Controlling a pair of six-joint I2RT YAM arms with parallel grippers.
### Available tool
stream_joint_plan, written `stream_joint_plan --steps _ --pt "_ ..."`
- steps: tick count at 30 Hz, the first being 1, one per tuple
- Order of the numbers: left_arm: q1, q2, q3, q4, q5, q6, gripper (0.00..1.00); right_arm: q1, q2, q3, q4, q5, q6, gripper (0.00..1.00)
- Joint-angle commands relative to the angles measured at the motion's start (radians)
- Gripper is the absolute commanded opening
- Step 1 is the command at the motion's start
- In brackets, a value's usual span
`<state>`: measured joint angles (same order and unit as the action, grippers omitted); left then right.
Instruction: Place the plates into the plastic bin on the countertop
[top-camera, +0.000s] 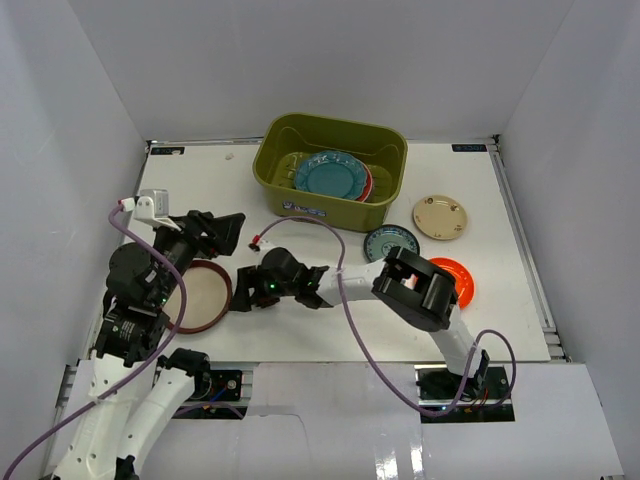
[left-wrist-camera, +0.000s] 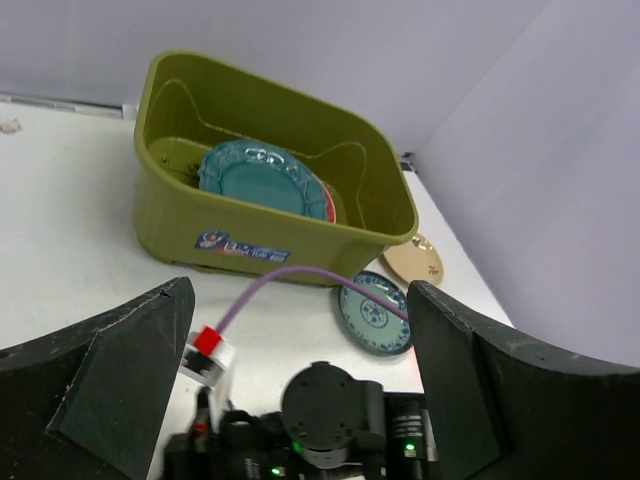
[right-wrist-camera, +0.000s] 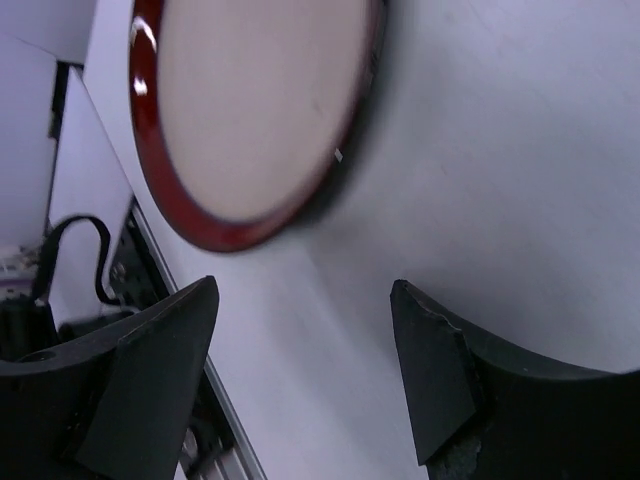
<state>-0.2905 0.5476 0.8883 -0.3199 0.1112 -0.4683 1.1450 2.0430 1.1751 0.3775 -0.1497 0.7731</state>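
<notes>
The olive-green plastic bin (top-camera: 385, 148) stands at the back of the white countertop (top-camera: 300, 335). In it lie the teal scalloped plate (top-camera: 330, 175) and, under it, the red-and-teal floral plate (top-camera: 366, 184). The dark-red-rimmed cream plate (top-camera: 205, 295) lies flat at the left, partly under my left arm. My right gripper (top-camera: 243, 293) is open and empty, low beside that plate's right rim (right-wrist-camera: 190, 225). My left gripper (top-camera: 226, 234) is open and empty above the table, facing the bin (left-wrist-camera: 250, 215). The grey deer plate is out of view.
The small beige plate (top-camera: 439, 216), the small teal patterned plate (top-camera: 391, 243) and the orange plate (top-camera: 458, 282) lie right of the bin; my right arm covers part of the orange one. A purple cable (top-camera: 330, 235) loops over the table's middle. White walls enclose the table.
</notes>
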Motion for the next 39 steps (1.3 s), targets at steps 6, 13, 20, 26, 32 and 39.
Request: stream_joint_plan --steps 6,13,20,26,32,39 --pt "-0.025 -0.035 -0.052 -0.045 -0.027 -0.013 0.98 0.030 0.261 0.287 0.054 0.076 0.173 0.64" --pt "-0.079 -0.093 -0.101 -0.057 -0.041 -0.007 0.98 0.032 0.324 0.288 0.018 0.133 0.285 0.22" --pt "-0.134 -0.123 -0.080 -0.073 -0.137 0.042 0.98 -0.017 0.041 0.028 0.153 0.193 0.214 0.08" --pt "-0.159 -0.158 -0.009 -0.096 -0.206 0.060 0.98 -0.192 -0.392 -0.187 0.143 0.056 0.137 0.08" --pt "-0.165 -0.181 -0.008 -0.100 -0.232 0.037 0.98 -0.390 -0.716 -0.160 -0.084 -0.020 0.066 0.08" --pt "-0.173 -0.158 -0.074 -0.113 -0.243 0.000 0.98 -0.662 -0.641 0.036 -0.183 -0.062 0.000 0.08"
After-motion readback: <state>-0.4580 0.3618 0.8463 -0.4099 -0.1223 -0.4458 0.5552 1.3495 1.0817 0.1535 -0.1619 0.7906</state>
